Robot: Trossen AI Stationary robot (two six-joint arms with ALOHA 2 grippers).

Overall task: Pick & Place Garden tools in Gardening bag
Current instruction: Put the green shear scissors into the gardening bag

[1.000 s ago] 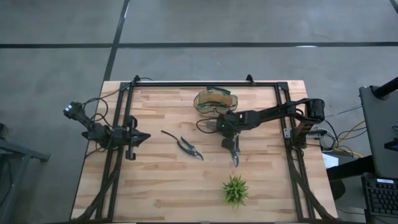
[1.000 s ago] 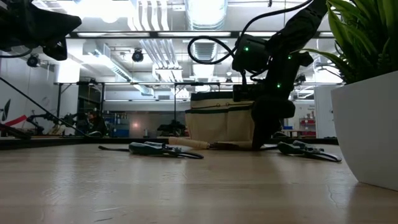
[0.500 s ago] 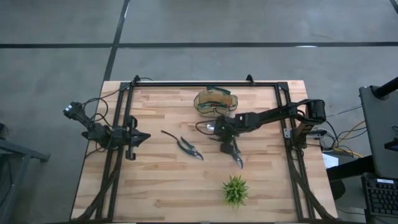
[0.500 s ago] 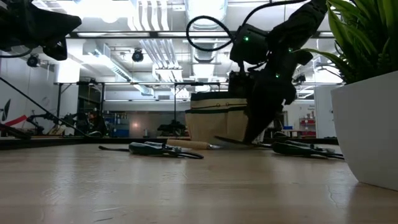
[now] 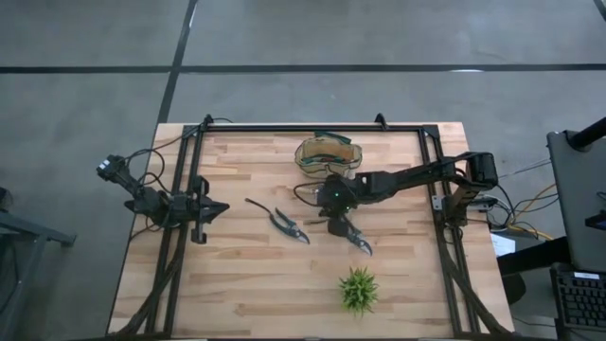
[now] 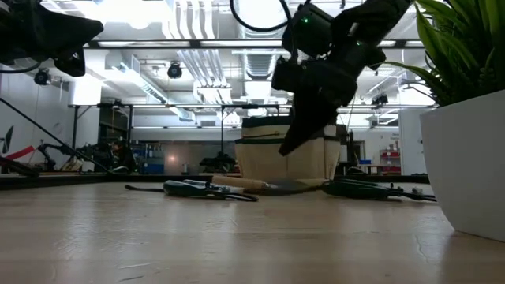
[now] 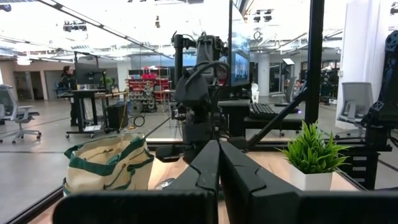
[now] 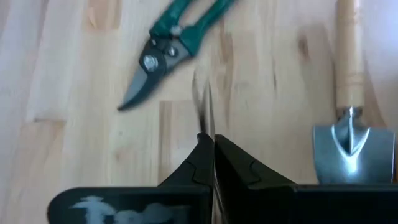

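Shears [image 8: 177, 34], green-handled, blades parted; right gripper [image 8: 208, 149] pinches a thin blade

bare table [image 5: 246, 284] lies open toward the near-left, while the spiky plant [image 5: 359, 290] blocks the near-right corner.

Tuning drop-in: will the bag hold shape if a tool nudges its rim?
Bag is likely floppy: its green rim sags unevenly in the left wrist view. Probably light, easy to shove: it looks like thin fabric. Unlikely to tip: low and wide in the low view.
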